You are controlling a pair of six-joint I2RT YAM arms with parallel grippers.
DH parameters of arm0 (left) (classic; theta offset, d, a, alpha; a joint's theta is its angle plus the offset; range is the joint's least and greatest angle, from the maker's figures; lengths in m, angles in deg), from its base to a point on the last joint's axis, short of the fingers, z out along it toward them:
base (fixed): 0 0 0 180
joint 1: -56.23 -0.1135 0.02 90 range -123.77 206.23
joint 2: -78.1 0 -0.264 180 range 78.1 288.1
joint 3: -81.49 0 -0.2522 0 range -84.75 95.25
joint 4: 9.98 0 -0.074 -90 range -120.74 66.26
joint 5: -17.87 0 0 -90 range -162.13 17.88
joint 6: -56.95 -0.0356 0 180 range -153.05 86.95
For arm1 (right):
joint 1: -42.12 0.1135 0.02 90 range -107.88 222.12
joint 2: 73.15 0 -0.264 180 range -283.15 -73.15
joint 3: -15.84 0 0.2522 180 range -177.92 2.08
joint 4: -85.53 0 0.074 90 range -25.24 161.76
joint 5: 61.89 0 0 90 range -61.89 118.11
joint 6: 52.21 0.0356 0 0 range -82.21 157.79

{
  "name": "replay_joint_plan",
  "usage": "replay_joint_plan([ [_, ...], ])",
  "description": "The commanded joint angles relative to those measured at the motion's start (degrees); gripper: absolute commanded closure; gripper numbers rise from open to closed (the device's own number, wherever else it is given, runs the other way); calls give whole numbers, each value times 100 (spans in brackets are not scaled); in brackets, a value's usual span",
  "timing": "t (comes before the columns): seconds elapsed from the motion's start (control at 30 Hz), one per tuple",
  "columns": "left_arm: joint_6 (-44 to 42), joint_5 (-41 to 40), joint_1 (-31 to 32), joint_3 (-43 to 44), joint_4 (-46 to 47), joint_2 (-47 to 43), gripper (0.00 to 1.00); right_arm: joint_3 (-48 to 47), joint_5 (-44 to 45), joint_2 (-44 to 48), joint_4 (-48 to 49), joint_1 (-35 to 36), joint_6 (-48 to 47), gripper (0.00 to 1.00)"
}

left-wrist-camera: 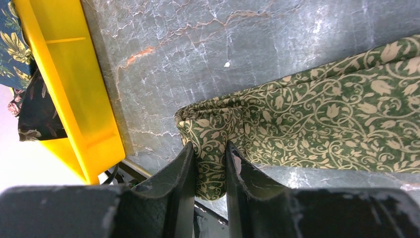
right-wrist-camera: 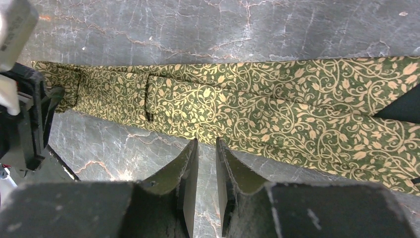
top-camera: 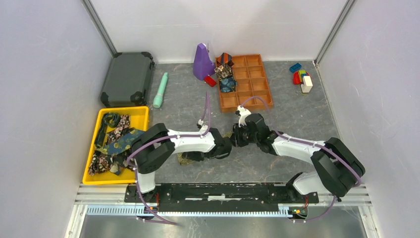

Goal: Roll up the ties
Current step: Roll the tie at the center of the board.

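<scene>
The green tie (left-wrist-camera: 317,124) lies flat on the desk (left-wrist-camera: 198,49) between the arms. My left fingers (left-wrist-camera: 182,178) pinch its folded end, and my right fingers (right-wrist-camera: 187,173) sit nearly closed at its edge — gripping or not, I can't tell.

Black-and-white arms (top-camera: 190,141) with purple cables (top-camera: 206,106) end in dark scuffed fingers (left-wrist-camera: 168,191).
</scene>
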Motion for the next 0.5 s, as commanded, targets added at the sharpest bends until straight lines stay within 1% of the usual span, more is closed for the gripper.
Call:
replay_joint_plan([
  [0.0, 15, -55, 31, 306, 221, 378, 85, 67, 45, 234, 65, -67, -87, 74],
  [0.23, -148, 120, 30, 444, 518, 659, 80, 137, 32, 269, 58, -95, -127, 74],
  [0.4, -111, 170, 34, 485, 568, 646, 74, 182, -15, 266, 95, -107, -124, 74],
  [0.47, -83, 161, 32, 488, 562, 579, 69, 190, -45, 280, 116, -104, -111, 75],
])
